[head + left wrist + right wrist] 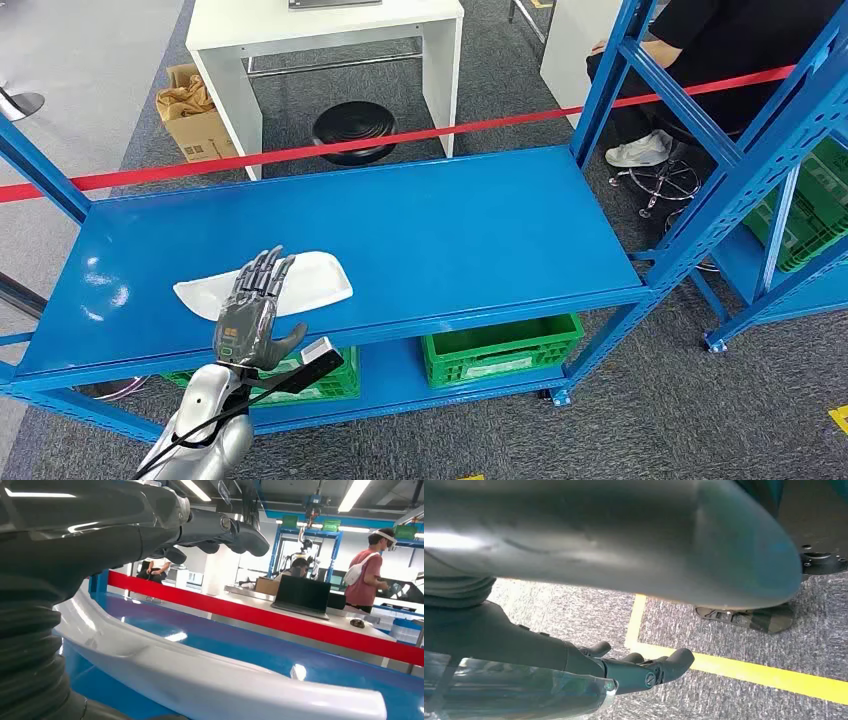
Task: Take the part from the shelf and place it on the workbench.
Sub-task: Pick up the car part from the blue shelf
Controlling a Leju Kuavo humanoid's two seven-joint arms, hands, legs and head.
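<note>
I see the white part [268,284] lying flat on the blue shelf [450,230], toward its front left, long side running roughly along the shelf's front edge. My left robot hand [255,305] is stretched over the part's near side, fingers straight and spread, holding nothing; from the head view I cannot tell whether the fingertips touch the plastic or sit just above it. In the left wrist view the part [210,675] runs as a glossy white curved strip just below the left robot hand [150,525], whose dark fingers [240,532] extend above it with a gap showing between them and the part. My right robot hand [624,672] hangs over grey carpet [744,640] with a yellow floor line [774,677], fingers loosely curled, nothing in them. Green crates [500,350] sit on the lower shelf level. A red tape [420,135] stretches behind the shelf, and a seated person [720,50] is at the far right.
</note>
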